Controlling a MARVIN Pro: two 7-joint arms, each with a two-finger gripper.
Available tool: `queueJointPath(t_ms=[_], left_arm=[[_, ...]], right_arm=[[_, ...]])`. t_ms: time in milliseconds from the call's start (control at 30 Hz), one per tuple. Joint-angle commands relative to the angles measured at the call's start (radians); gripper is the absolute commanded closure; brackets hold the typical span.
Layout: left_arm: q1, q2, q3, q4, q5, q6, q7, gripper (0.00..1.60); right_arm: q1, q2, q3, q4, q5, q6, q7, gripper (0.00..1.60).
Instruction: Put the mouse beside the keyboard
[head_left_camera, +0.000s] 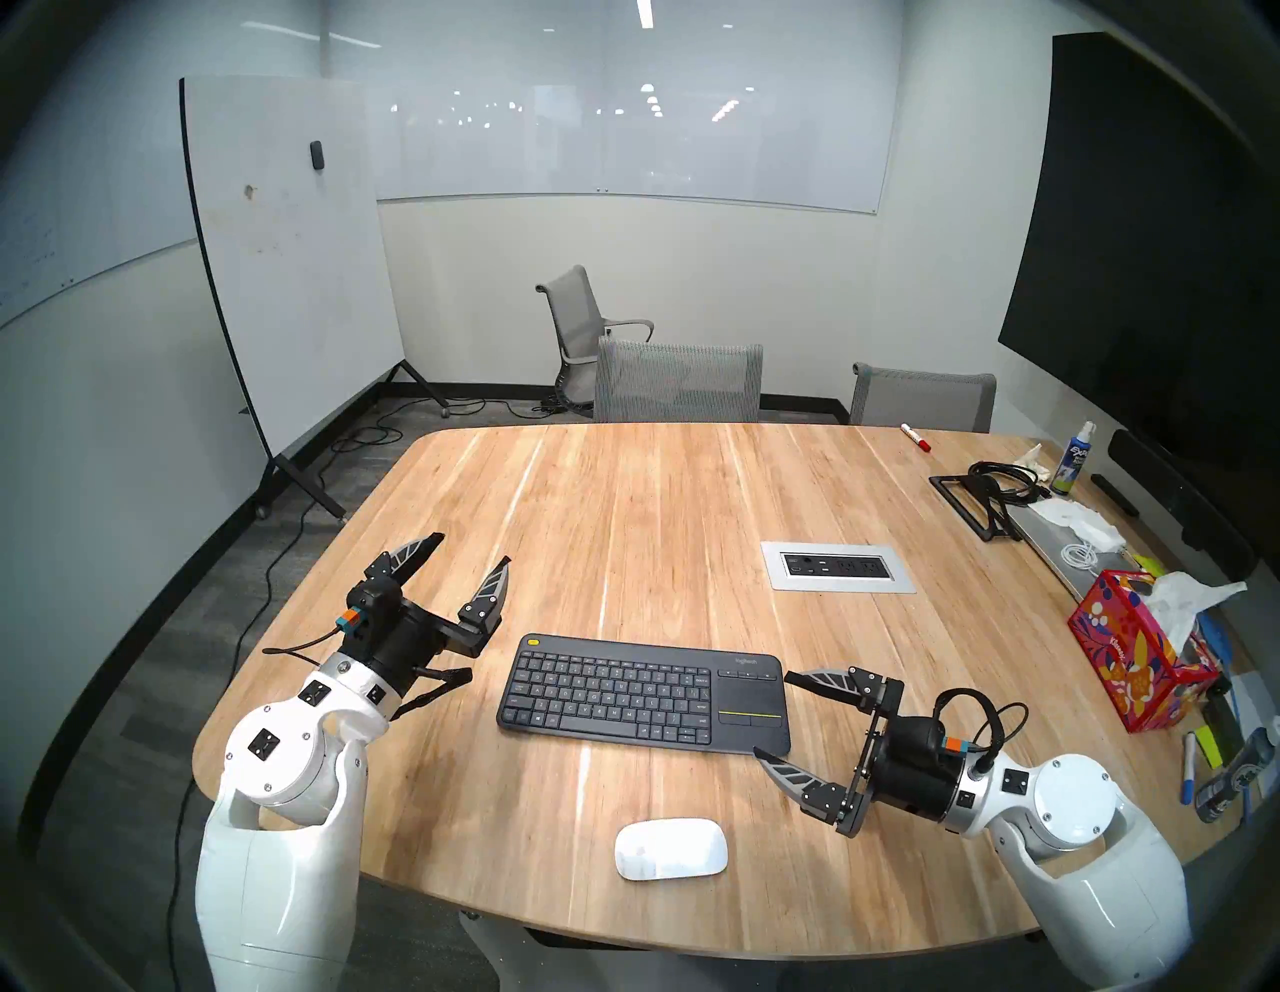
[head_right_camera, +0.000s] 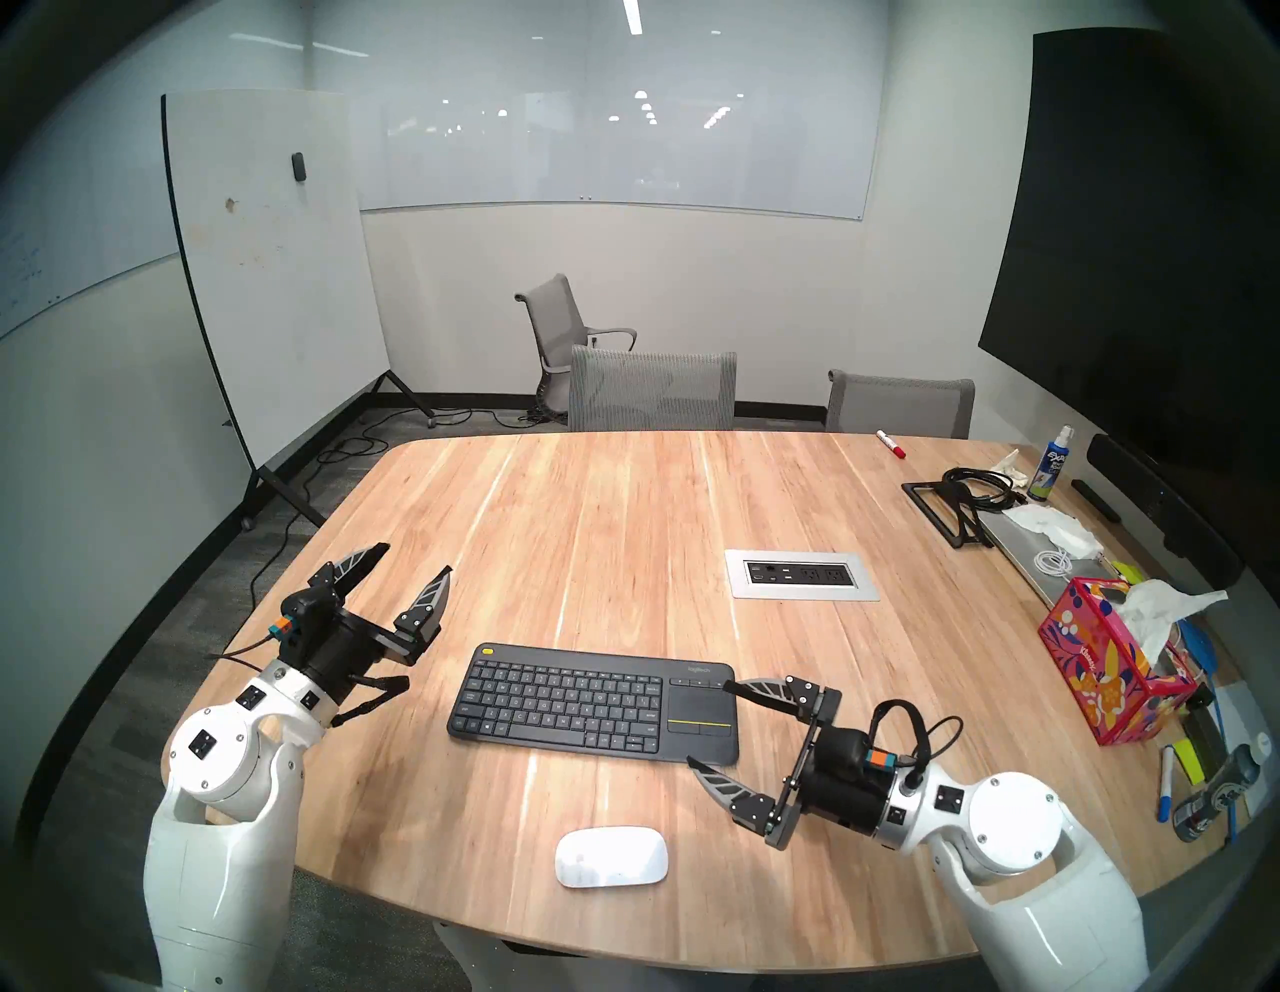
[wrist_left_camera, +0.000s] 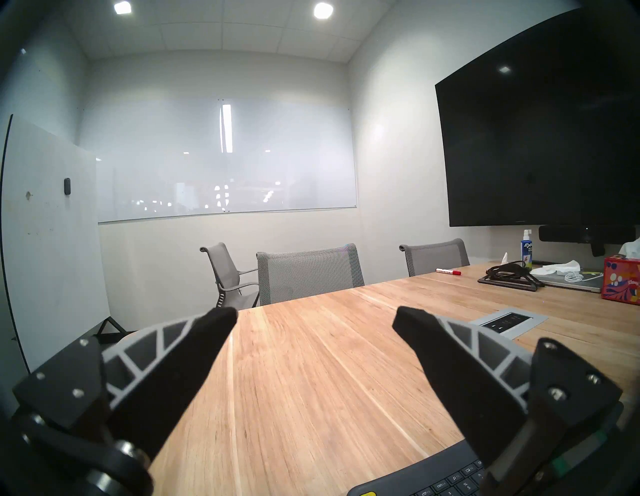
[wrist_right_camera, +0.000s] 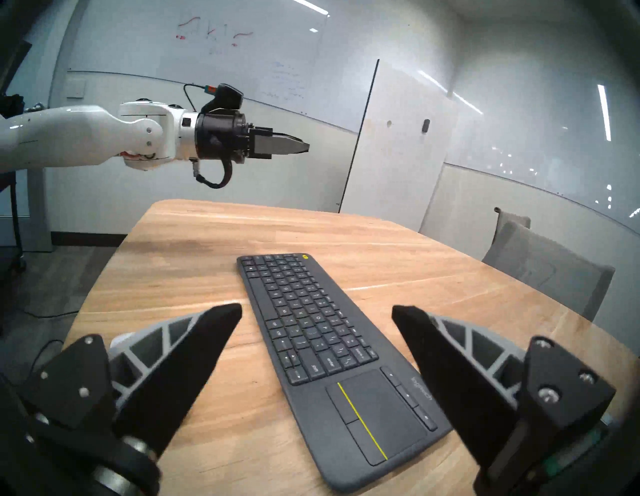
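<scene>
From the head's left eye, the flat dark grey keyboard (head_left_camera: 644, 693) with its yellow corner button lies on the pale wooden table (head_left_camera: 658, 512), and the glossy white low-domed mouse (head_left_camera: 670, 848) sits well apart from it, close to the table's near edge. The left gripper (head_left_camera: 471, 548) hangs above the table off the keyboard's left end, jaws spread wide and empty; the right gripper (head_left_camera: 774, 713) is by the keyboard's touchpad end, jaws also wide and holding nothing. The right eye shows the same: mouse (head_right_camera: 611, 857) in front of the keyboard (head_right_camera: 596, 702), a silver-framed socket panel (head_right_camera: 801, 574) beyond, a bright patterned tissue box (head_right_camera: 1101, 672) at the far right. The left wrist view looks across bare tabletop between its parted fingers (wrist_left_camera: 194, 350), with only a corner of the keyboard (wrist_left_camera: 426, 479) at the bottom. The right wrist view frames the keyboard (wrist_right_camera: 332, 350) lengthwise between its open fingers (wrist_right_camera: 446, 356).
</scene>
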Motion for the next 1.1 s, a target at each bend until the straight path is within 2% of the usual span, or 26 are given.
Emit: queueJointPath(t_ms=[0, 400, 633, 900, 1067], left_arm=[[0.000, 0.002, -0.002, -0.027, 0.002, -0.007, -0.001, 0.00], [0.000, 0.002, -0.002, -0.026, 0.002, -0.007, -0.001, 0.00], [0.000, 0.002, -0.002, -0.026, 0.002, -0.007, -0.001, 0.00], [0.000, 0.002, -0.002, -0.027, 0.002, -0.007, 0.000, 0.00], [0.000, 0.002, -0.002, -0.027, 0.002, -0.007, 0.000, 0.00]], right_arm=[[0.018, 0.012, -0.012, -0.028, 0.006, 0.013, 0.020, 0.00], [-0.067, 0.002, -0.030, -0.077, -0.028, 0.016, 0.014, 0.00], [-0.101, -0.003, -0.057, -0.092, -0.064, -0.012, 0.016, 0.00], [-0.109, 0.003, -0.074, -0.081, -0.093, -0.041, 0.027, 0.00], [-0.080, 0.019, -0.084, -0.041, -0.113, -0.072, 0.054, 0.00]])
